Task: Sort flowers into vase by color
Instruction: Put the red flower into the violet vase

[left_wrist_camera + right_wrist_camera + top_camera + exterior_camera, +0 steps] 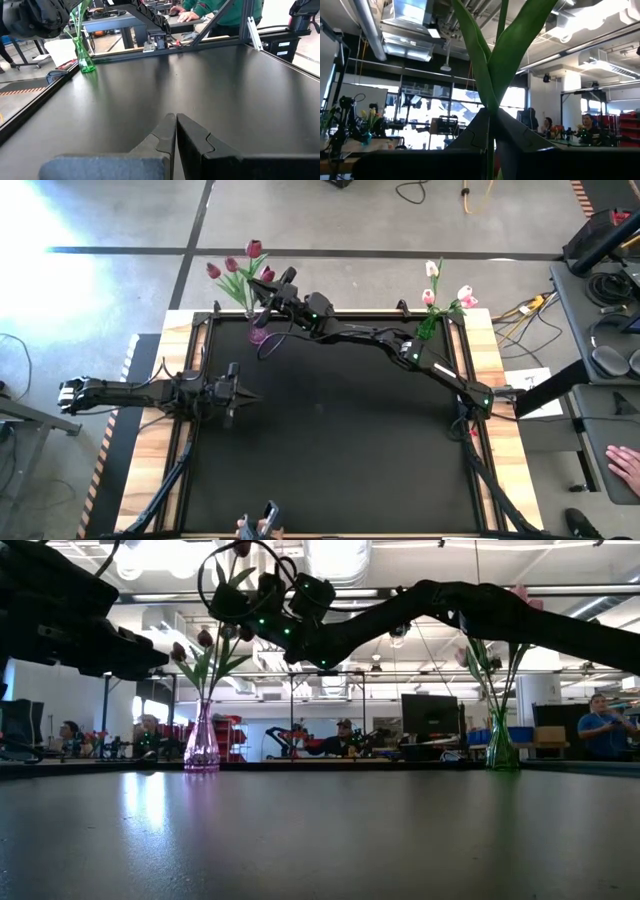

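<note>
A purple vase (pixel 258 333) (pixel 201 745) at the table's far left holds dark magenta tulips (pixel 232 266). A green vase (pixel 427 328) (pixel 500 748) (pixel 85 56) at the far right holds pale pink tulips (pixel 430 296). My right arm reaches across the far side. Its gripper (pixel 278 284) (pixel 490 115) is raised beside the magenta heads above the purple vase and shut on a green stem. I cannot tell which head belongs to that stem, or whether its lower end is in the vase. My left gripper (pixel 250 393) (pixel 175 119) waits shut over the table's left side, holding nothing. My right gripper pinches a tulip's green stem (pixel 491 104) between its two fingers, just below where two long leaves (pixel 487 60) branch off. The fingers slant upward, and the leaves rise past them. The stem runs on below the fingers and out of sight.
The black mat (pixel 340 450) between the vases lies bare. A wooden border and metal frame (pixel 480 360) edge the table. A person's hand (pixel 625 465) shows at the right, outside the table. Another hand (pixel 258 525) is at the near edge.
</note>
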Motion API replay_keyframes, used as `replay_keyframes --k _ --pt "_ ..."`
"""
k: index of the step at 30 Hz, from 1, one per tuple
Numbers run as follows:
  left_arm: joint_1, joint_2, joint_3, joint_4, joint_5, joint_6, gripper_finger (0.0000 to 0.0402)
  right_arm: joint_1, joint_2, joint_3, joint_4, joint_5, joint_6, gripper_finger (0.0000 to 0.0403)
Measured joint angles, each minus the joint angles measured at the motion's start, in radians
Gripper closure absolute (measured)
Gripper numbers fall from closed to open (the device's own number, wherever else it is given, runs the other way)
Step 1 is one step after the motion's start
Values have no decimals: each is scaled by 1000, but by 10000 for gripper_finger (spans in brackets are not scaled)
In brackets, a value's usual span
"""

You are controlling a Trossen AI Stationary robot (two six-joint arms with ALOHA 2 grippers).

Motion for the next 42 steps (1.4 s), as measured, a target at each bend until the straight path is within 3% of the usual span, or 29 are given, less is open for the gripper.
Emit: replay_keyframes --k 12,24,31,42 --pt "0 1 0 0 -1 -7 401 1 29 0 -12 0 19 391" --pt "0 1 0 0 -1 -8 401 1 29 0 -187 5 19 390" --pt "0 0 0 0 -2 -8 401 1 29 0 -256 88 59 388" --pt "0 0 0 0 -2 -8 402 14 28 0 -308 91 73 274"
